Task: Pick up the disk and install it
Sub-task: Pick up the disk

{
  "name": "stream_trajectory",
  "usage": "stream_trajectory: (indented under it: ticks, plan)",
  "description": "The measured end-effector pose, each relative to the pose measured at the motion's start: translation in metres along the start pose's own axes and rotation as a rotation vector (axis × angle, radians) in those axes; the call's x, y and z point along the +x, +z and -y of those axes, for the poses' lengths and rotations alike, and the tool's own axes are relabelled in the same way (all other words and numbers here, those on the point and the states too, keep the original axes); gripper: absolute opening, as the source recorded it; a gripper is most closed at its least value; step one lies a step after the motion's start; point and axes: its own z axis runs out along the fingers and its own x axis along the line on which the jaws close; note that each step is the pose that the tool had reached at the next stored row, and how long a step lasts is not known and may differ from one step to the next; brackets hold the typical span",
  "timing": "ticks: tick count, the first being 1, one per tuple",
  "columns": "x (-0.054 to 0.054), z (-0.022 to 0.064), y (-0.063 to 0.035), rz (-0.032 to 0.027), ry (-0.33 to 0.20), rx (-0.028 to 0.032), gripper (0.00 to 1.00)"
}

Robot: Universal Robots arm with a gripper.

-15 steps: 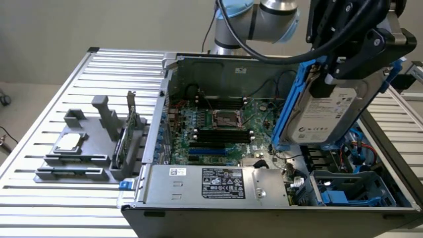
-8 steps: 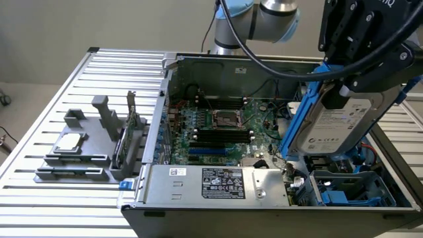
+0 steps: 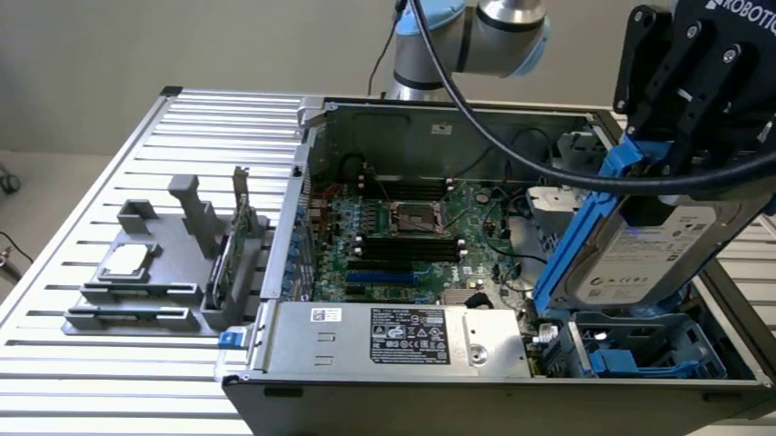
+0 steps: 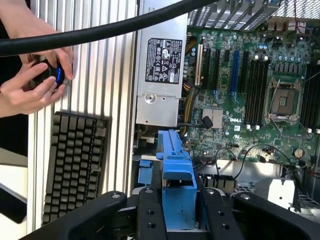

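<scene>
Aluminium bench (image 3: pixel 109 154), ribbed in long parallel slats, matt silver; a plain beige wall stands behind it.

Sheet-steel computer case (image 3: pixel 485 411) lies on its side on the bench, lid off, dark outer skin and bare grey inner walls.

Green motherboard (image 3: pixel 412 236) covers the case floor: black memory slots, one blue slot, a square socket with a metal frame.

Boxy bare-metal power supply (image 3: pixel 388 338) sits at the near edge of the case, with a black-and-white label.

Black claw (image 3: pixel 679 159) pinches the disk (image 3: pixel 642 259) by its top edge, fingers (image 4: pixel 150 215) pressed on either side of the bright blue plastic carrier. The disk hangs upright and slightly tilted, silver-grey with a white label, just above the blue bay bracket (image 3: pixel 642 361) at the case's corner on the exterior view's right.

Grey moulded fixture (image 3: pixel 152 291) rests on the bench on the exterior view's left and carries a small square silver chip (image 3: pixel 125 262).

Wrist view: a black keyboard (image 4: pixel 75 165) beside the case, and a person's hands (image 4: pixel 35 85) around a small dark object.
</scene>
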Motion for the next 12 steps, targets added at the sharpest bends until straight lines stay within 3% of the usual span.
stream_trajectory:
  ticks: [7, 12]
  plan:
    - [0.006, 0.0289, 0.003, 0.0171, 0.0, 0.0012, 0.32]
    - [0.008, 0.0419, 0.0106, 0.0241, 0.0, 0.0016, 0.32]
